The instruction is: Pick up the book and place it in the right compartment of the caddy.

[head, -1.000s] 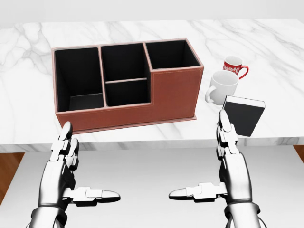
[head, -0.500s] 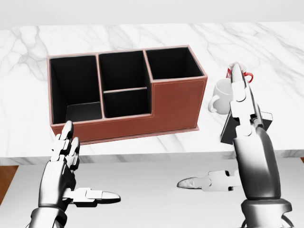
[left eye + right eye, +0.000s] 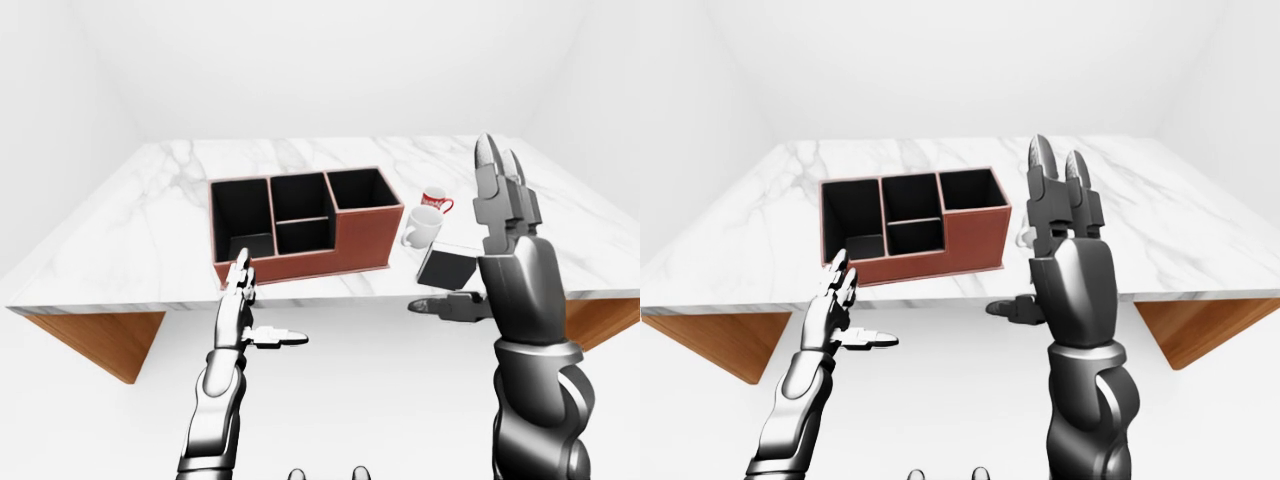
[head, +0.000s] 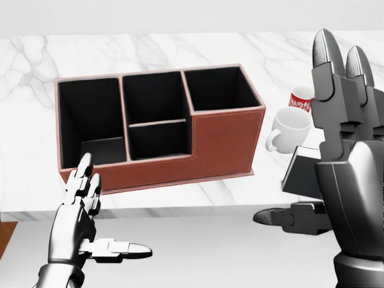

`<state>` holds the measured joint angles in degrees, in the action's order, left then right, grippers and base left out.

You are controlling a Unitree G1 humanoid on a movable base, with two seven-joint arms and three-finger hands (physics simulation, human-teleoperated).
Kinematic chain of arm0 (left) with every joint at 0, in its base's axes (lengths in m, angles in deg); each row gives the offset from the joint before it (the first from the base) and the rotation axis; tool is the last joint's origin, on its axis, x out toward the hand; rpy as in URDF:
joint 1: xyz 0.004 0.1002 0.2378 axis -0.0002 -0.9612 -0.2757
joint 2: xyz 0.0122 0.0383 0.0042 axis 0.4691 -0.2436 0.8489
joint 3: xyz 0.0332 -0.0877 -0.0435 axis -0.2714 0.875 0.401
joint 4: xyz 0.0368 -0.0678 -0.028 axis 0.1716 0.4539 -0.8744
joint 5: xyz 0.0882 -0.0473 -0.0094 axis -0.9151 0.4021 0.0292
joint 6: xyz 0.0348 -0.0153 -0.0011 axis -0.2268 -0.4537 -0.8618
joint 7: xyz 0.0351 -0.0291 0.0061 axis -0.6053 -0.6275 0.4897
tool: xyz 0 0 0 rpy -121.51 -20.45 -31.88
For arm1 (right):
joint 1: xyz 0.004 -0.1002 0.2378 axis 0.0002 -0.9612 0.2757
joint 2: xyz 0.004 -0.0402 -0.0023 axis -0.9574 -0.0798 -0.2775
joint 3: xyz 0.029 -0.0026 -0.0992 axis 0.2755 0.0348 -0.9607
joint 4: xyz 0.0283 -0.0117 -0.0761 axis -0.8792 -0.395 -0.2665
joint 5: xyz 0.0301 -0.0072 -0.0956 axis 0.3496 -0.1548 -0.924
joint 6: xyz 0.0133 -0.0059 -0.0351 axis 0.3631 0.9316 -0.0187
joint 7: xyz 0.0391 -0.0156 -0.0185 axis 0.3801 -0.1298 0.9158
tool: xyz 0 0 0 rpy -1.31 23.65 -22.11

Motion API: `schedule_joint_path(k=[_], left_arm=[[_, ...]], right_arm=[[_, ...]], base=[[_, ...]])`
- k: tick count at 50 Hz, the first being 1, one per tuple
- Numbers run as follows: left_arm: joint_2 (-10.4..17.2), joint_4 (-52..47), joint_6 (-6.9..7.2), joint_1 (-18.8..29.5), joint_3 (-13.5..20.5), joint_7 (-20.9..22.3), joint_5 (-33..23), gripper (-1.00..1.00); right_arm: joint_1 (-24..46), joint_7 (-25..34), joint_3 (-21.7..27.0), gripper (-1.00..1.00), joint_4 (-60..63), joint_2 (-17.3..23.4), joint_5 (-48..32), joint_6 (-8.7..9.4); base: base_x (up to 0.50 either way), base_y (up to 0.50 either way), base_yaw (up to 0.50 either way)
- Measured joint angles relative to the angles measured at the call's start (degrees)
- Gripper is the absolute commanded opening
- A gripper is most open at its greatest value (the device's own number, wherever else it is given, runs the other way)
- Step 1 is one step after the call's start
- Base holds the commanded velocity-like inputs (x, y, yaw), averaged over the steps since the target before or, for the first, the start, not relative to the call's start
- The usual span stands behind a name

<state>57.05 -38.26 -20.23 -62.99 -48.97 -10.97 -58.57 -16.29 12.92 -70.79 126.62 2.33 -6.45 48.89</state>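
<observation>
The dark book [image 4: 302,173] lies by the marble table's near edge, to the right of the caddy; my right hand hides its right part. It also shows in the left-eye view [image 3: 444,267]. The brown caddy [image 4: 227,141] stands mid-table, and its right compartment [image 4: 218,88] is dark and empty. My right hand [image 4: 343,157] is raised and open, fingers up and thumb out to the left, just in front of the book and not gripping it. My left hand [image 4: 90,223] is open and empty below the table edge at the lower left.
A white mug [image 4: 292,127] and a red mug [image 4: 300,98] stand right of the caddy, just above the book in the head view. The marble table [image 4: 180,48] ends near my hands. Wooden table sides [image 3: 95,340] show below.
My right hand has risen and come toward the camera, now covering the book's right part. The whole picture has shifted down a little, so the camera moved. The left hand has hardly moved.
</observation>
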Motion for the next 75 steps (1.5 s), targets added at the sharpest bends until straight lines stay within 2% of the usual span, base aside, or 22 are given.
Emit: schedule_joint_path(k=[15, 26, 42, 55, 62, 75], left_arm=[[0.0, 0.0, -0.14, 0.1, 0.0, 0.1, 0.2, 1.0], [0.0, -0.5, 0.08, -0.1, 0.0, 0.3, 0.4, 1.0], [0.0, -0.2, -0.23, 0.0, 0.0, 0.5, 0.5, 1.0], [0.0, -0.2, -0.29, 0.0, 0.0, 0.5, 0.5, 1.0], [0.0, -0.2, -0.29, -0.1, -0.1, 0.5, 0.6, 1.0], [-0.1, -0.3, -0.44, -0.4, -0.1, 0.7, 0.7, 1.0]], right_arm=[[0.6, 0.3, 4.1, 1.0, -6.3, 1.8, -5.3, 0.0], [-0.1, 2.8, 5.9, 1.0, -9.7, 2.7, -9.1, 0.0], [-2.6, 15.4, 8.1, 1.0, -7.3, 2.4, -19.3, 0.0], [-4.4, 21.5, 12.4, 1.0, -8.0, 2.9, -22.4, 0.0], [-4.6, 21.8, 14.2, 1.0, -9.8, 3.4, -22.7, 0.0], [-5.6, 18.8, 15.5, 1.0, -15.9, 4.4, -21.5, 0.0]], base=[[0.48, 0.0, 0.0], [0.02, 0.0, 0.0], [0.0, 0.0, 0.0], [0.0, 0.0, 0.0], [0.0, 0.0, 0.0], [0.13, 0.0, 0.0]])
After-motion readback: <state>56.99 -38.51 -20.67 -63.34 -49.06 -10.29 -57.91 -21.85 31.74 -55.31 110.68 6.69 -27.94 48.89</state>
